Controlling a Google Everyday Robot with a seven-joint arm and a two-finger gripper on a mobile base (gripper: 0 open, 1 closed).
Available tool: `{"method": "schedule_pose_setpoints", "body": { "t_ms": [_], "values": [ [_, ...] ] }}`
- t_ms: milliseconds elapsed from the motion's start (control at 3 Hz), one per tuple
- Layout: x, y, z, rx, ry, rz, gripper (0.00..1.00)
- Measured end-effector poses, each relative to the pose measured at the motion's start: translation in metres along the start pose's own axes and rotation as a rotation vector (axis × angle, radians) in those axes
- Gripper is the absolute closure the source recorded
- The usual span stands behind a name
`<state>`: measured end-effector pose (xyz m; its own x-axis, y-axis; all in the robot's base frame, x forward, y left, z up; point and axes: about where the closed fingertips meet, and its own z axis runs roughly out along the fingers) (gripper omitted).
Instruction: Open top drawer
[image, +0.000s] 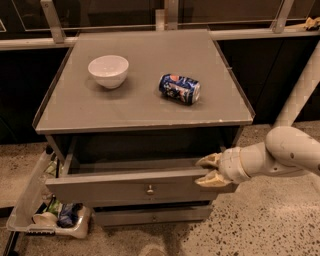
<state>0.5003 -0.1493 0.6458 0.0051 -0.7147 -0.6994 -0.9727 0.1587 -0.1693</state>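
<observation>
The top drawer is the wide grey front panel with a small round metal knob at its centre. It stands pulled partly out from under the cabinet top, and a strip of its plain grey inside shows. My gripper is at the right end of the panel. One cream finger is over the panel's top edge inside the drawer and the other finger is on the front face. They are closing on the panel. The white arm reaches in from the right.
A white bowl and a blue soda can lying on its side are on the grey cabinet top. A slimmer drawer sits shut below. A clear bin of items stands on the floor at the left. A rail runs behind.
</observation>
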Motion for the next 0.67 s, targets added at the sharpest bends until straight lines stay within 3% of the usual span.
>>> {"method": "schedule_pose_setpoints", "body": {
  "t_ms": [333,667],
  "values": [
    [-0.009,0.008,-0.005,-0.013,-0.014,-0.01,0.88],
    [-0.016,0.019,-0.01,-0.012,-0.031,-0.026,1.0]
  ]
}}
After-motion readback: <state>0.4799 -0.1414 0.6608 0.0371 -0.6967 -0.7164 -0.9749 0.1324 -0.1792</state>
